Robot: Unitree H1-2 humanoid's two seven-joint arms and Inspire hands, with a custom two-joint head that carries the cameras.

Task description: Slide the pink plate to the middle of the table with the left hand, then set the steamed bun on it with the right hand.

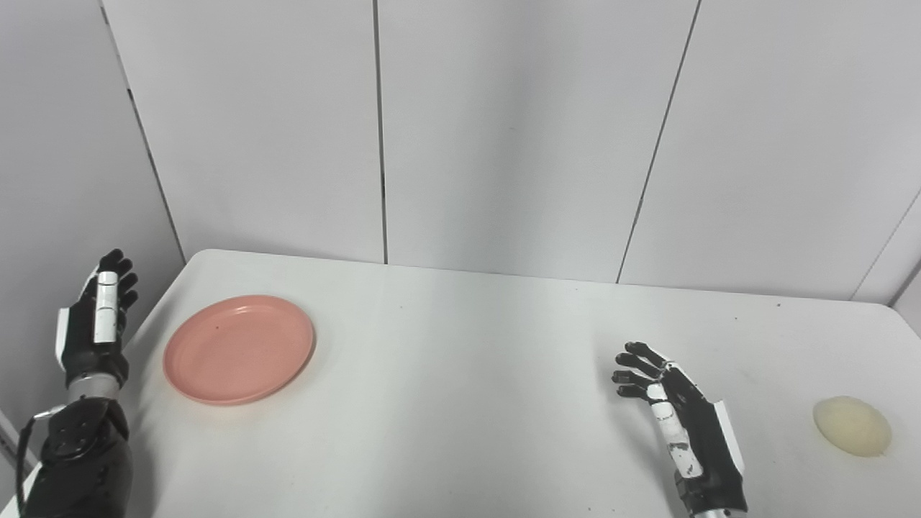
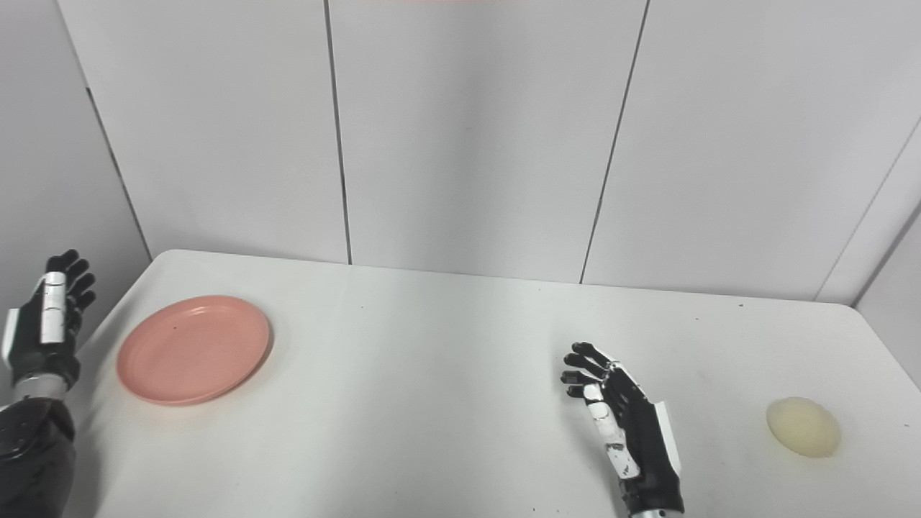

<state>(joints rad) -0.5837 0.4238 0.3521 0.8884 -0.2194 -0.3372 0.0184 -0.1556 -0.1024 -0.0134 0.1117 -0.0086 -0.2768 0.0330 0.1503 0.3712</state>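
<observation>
No text, label, brand, number or sign can be read anywhere in either view — none on any surface shown.
</observation>
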